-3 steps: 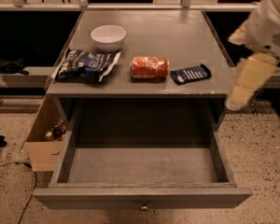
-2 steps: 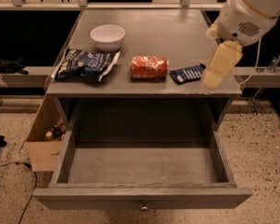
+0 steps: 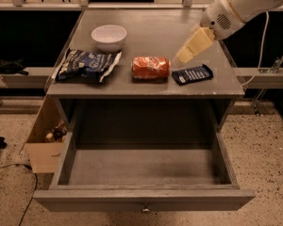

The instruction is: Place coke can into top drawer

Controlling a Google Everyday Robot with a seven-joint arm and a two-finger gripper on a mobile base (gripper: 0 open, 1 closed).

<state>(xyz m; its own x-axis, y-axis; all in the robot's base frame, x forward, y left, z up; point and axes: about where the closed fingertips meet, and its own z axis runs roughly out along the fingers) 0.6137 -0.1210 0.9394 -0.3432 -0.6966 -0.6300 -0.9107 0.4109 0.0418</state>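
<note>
The coke can (image 3: 151,67), orange-red with whitish marks, lies on its side on the grey cabinet top (image 3: 155,29), near the front middle. The top drawer (image 3: 144,199) is pulled fully out below it; its inside is bare and a small round knob shows at the middle of its front panel. My gripper (image 3: 185,56), cream-coloured on a white arm coming in from the upper right, hangs over the cabinet top just right of the can, above the dark-blue bar wrapper (image 3: 192,74). It touches nothing.
A white bowl (image 3: 109,36) stands at the back left of the top. A blue-and-white chip bag (image 3: 86,65) lies left of the can. A cardboard box (image 3: 45,140) sits on the speckled floor left of the drawer.
The arm has swung in from the right edge of the cabinet, leftward and back over the top, and its tip now sits close to the can's right end. The objects have not moved.
</note>
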